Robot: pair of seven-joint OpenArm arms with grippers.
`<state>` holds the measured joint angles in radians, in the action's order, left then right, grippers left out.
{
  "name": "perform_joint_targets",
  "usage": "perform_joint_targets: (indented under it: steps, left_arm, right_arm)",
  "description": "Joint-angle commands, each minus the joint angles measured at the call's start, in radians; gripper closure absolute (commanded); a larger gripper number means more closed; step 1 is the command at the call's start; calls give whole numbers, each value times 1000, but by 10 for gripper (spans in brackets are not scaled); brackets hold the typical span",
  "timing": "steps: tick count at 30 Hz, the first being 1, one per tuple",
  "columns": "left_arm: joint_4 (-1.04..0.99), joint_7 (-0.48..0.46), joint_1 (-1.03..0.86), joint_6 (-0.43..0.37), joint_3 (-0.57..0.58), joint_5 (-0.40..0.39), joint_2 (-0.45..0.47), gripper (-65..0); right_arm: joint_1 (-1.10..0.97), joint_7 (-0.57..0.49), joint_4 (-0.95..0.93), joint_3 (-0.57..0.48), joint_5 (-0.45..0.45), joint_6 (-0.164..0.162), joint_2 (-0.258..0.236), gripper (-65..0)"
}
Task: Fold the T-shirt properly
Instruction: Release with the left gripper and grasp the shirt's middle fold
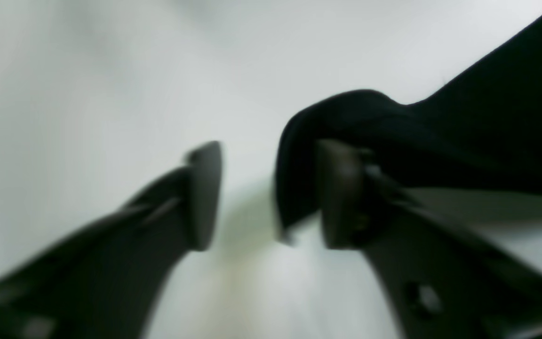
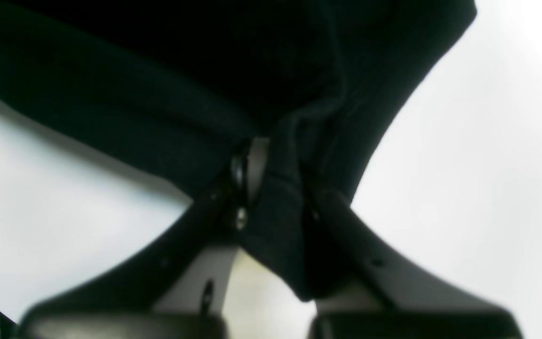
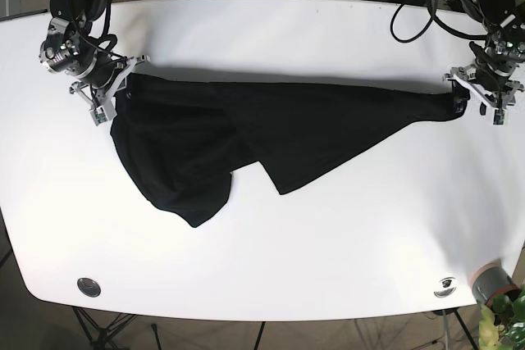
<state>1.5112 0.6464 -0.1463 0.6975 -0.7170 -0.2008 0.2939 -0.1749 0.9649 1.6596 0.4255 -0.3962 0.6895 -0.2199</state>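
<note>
A black T-shirt (image 3: 246, 129) lies stretched across the white table (image 3: 328, 268), with a bunched lobe hanging towards the front left. My right gripper (image 3: 115, 94), on the base view's left, is shut on a fold of the shirt (image 2: 205, 70); the cloth is pinched between its fingers in the right wrist view (image 2: 275, 188). My left gripper (image 3: 461, 97) is at the shirt's far right tip. In the left wrist view this gripper (image 1: 271, 193) is open, with the shirt's corner (image 1: 440, 132) beneath one finger (image 1: 341, 193).
A round metal disc (image 3: 88, 287) sits at the table's front left and another (image 3: 445, 286) at the front right. A grey pot (image 3: 492, 283) with a plant stands by the front right corner. Cables hang behind the back edge.
</note>
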Motion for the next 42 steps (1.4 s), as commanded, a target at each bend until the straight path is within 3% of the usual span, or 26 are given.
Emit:
perform_joint_targets:
  steps: [1, 6, 13, 15, 25, 31, 42]
  left_arm:
    - [41, -18, 17, 1, 9, -21, 20, -408]
    - [78, -15, 15, 1, 118, -170, 44, -408]
    - [110, 131, 40, 1, 259, -423, 103, -408]
    - [110, 140, 61, 1, 296, -438, 100, -408]
    - [-74, 134, 293, 1, 549, -271, -14, -408]
    - [-314, 36, 474, 1, 656, -141, -88, -408]
    - [-705, -113, 686, 1, 788, -58, -170, -408]
  right_arm:
    - [10, -21, 20, 5, -14, 8, -13, -21]
    - [13, -21, 20, 3, -14, 8, -13, -21]
    - [19, -21, 20, 3, -17, 8, -13, -21]
    - [19, -21, 20, 3, -20, 6, -13, -21]
    - [18, -22, 18, 3, -19, 6, -11, -21]
    - [19, -22, 18, 3, -13, 5, 18, -21]
    - [19, -22, 20, 3, -20, 5, 23, -21]
